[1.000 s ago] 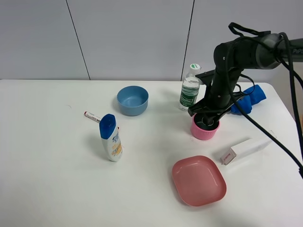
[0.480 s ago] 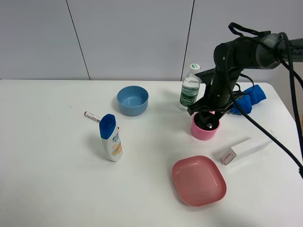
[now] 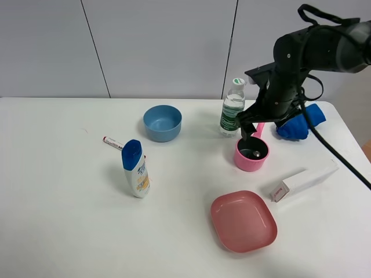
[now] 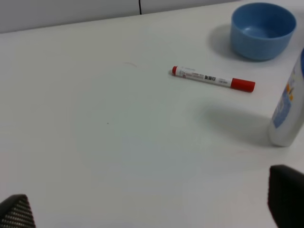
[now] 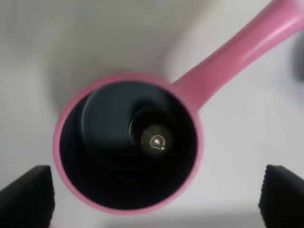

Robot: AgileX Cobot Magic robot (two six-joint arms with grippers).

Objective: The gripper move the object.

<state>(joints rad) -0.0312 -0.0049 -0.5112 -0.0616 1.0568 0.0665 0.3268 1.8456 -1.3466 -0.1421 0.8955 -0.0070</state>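
The right gripper [image 3: 249, 133] hangs with jaws spread wide above one pink cup [image 3: 251, 159], one grey capsule [image 5: 156, 141] lying inside it; one blue bowl [image 3: 162, 123] and one water bottle [image 3: 232, 110] stand nearby.

a: someone's kitchen?

b: no, a robotics lab, i'd say. a bare white bench [image 3: 69, 231], plain grey wall panels [image 3: 156, 46] behind it, and a black robot arm [image 3: 316, 49] trailing cables.

a: and the dishes?

b: mismatched test props, all spaced apart: blue bowl [image 3: 162, 132], shampoo bottle [image 3: 137, 174], water bottle [image 3: 232, 113], marker pen [image 3: 112, 142].
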